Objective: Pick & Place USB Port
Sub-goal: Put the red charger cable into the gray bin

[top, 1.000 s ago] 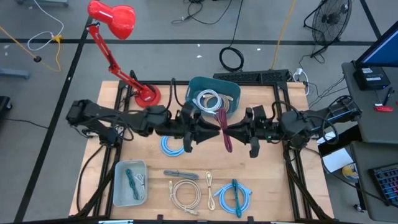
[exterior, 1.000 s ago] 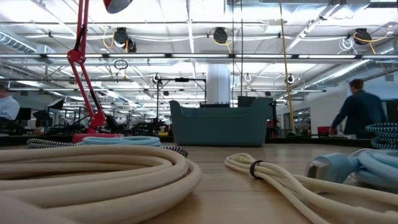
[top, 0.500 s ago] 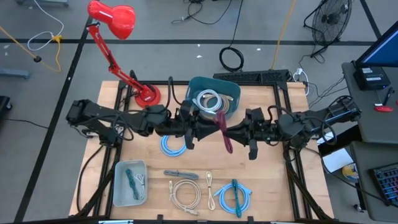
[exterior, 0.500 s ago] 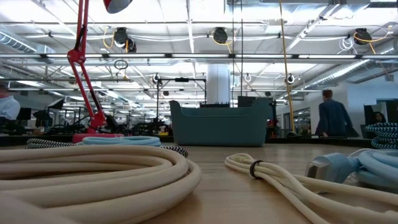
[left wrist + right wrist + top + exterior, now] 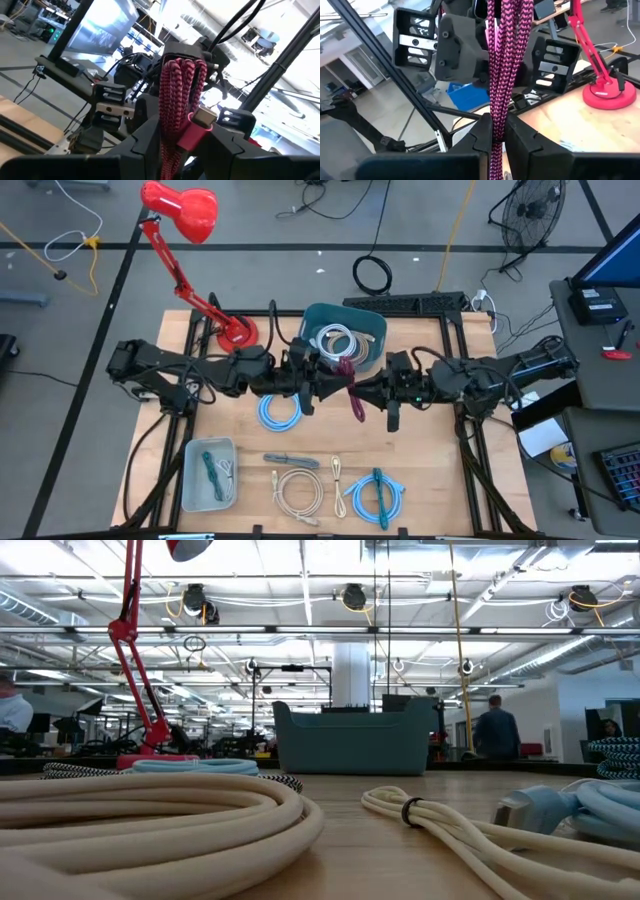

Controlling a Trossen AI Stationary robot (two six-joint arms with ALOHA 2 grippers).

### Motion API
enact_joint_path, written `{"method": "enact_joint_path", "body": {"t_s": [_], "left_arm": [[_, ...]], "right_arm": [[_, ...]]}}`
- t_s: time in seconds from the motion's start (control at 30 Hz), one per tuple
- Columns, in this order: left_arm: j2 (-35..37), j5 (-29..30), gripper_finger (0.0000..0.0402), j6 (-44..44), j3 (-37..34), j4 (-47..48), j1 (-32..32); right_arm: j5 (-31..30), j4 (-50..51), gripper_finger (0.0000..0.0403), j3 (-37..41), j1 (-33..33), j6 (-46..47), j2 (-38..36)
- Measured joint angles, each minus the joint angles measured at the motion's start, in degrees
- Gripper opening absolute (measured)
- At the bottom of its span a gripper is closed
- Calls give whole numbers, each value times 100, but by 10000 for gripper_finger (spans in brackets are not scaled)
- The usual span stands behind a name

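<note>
My right gripper is clenched on the magenta braided cable, its strands pinched between my right fingers. My left gripper faces it and is partly open around the same bundle higher up, near its metal USB plug. The cable hangs above the wooden table, just in front of the teal bin holding white cables.

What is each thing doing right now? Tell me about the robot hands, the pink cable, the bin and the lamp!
Left gripper: partly open around the pink cable, above the table.
Right gripper: shut on the pink cable.
Pink cable: bundled, hanging between both grippers.
Teal bin: upright, holding a coiled white cable.
Red lamp: standing on its base; cannot tell if it's lit.
</note>
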State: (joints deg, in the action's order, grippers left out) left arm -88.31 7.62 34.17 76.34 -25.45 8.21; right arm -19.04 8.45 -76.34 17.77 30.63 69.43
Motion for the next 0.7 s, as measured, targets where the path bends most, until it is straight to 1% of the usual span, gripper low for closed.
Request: {"method": "enact_joint_path", "body": {"t_s": [0.5, 0.6, 0.7], "left_arm": [[0, -7, 120, 70, 4, 75, 7], [0, 37, 97, 100, 4, 184, -5], [0, 36, 50, 98, 4, 193, -19]], "right_arm": [[-20, -75, 23, 0, -50, -96, -42], [-29, -75, 23, 0, -50, -100, -42], [-38, -94, 23, 0, -50, -103, -42]]}}
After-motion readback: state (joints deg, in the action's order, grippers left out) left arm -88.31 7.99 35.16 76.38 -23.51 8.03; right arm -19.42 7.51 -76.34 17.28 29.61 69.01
